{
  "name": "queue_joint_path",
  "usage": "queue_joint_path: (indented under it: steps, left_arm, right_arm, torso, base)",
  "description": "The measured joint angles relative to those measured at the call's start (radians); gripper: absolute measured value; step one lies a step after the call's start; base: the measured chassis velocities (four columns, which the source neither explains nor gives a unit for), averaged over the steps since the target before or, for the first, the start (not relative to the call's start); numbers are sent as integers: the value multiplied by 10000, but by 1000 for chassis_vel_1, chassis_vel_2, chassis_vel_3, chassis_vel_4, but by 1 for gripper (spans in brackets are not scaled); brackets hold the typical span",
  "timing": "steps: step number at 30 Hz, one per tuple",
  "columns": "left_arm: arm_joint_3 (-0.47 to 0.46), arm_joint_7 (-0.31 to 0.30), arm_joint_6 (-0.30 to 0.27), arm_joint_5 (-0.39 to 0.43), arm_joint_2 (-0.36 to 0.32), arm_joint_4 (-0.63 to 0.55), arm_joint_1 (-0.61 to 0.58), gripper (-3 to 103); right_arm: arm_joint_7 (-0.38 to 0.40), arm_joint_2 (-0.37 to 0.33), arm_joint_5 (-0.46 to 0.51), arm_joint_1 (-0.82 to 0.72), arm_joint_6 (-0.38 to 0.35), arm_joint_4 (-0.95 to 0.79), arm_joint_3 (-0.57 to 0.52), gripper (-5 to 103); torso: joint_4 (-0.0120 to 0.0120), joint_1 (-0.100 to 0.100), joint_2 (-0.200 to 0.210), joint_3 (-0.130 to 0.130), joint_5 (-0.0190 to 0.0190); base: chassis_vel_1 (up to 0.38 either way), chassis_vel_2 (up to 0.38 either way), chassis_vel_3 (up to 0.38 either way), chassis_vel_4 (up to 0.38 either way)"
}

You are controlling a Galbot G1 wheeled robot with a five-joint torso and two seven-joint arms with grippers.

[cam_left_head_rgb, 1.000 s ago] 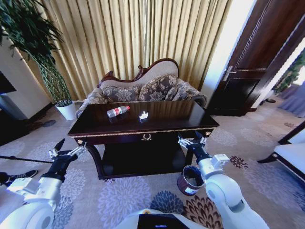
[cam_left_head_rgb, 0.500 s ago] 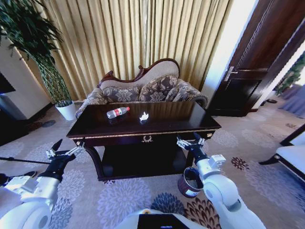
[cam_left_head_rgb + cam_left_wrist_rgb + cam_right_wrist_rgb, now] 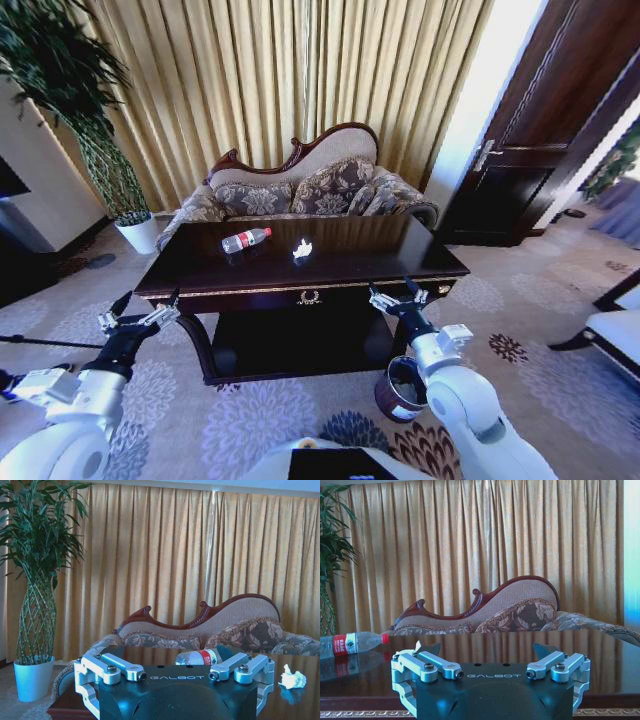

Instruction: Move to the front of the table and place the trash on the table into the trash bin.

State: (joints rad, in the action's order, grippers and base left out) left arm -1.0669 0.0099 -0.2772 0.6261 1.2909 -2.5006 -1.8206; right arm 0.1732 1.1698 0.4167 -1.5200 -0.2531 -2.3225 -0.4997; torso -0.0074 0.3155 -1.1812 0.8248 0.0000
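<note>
Both hands, left (image 3: 140, 310) and right (image 3: 398, 294), spread before the table (image 3: 300, 275); bottle (image 3: 245, 239) on top.

Formal sitting room, carved floral sofa (image 3: 300, 185), gold curtains (image 3: 290, 80), patterned carpet (image 3: 250, 410)

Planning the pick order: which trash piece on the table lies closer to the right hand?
The white paper wad; the red-capped bottle lies farther from the right hand, toward the table's other end.
</note>
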Motion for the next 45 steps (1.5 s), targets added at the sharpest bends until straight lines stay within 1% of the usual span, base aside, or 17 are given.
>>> queue_joint_path:
  steps: [6,10,28,36,38,40,41,45]
  left_arm:
    - [22,2,6,-5,22,0,-2,100]
    - [53,8,24,-16,25,2,9,100]
    - [63,20,64,-29,44,6,-3,100]
    - [75,24,66,-32,88,6,-19,100]
    - [76,27,96,-34,132,7,-63,100]
    - [77,35,277,-44,162,7,-117,100]
    - [77,35,277,-44,162,7,-117,100]
    - [17,67,641,12,37,6,-223,100]
  right_arm:
    - [-64,-21,0,6,5,29,9,100]
    - [-304,-28,-31,-39,154,101,16,100]
    - [-349,-33,-73,13,215,217,70,100]
    - [-341,-159,-40,6,217,112,85,100]
    - [-329,-386,268,7,131,-14,13,100]
    - [-322,-649,744,-7,-70,-130,-51,100]
    - [-322,-649,744,-7,-70,-130,-51,100]
    - [-302,-1318,2660,41,-693,-700,-64,100]
  torso:
    - [0,1,0,0,0]
    - [0,0,1,0,0]
    - [-1,2,2,0,0]
    - [0,5,4,1,0]
    - [-1,5,4,1,0]
    - [-1,3,3,0,0]
    - [-1,3,3,0,0]
    - [-1,-4,-2,-3,0]
  base:
    - [-93,66,91,-86]
    - [-92,95,78,-88]
    - [-129,124,127,-132]
    - [-103,115,98,-104]
    - [-14,17,25,-8]
    - [0,0,0,0]
    - [0,0,0,0]
    - [0,0,0,0]
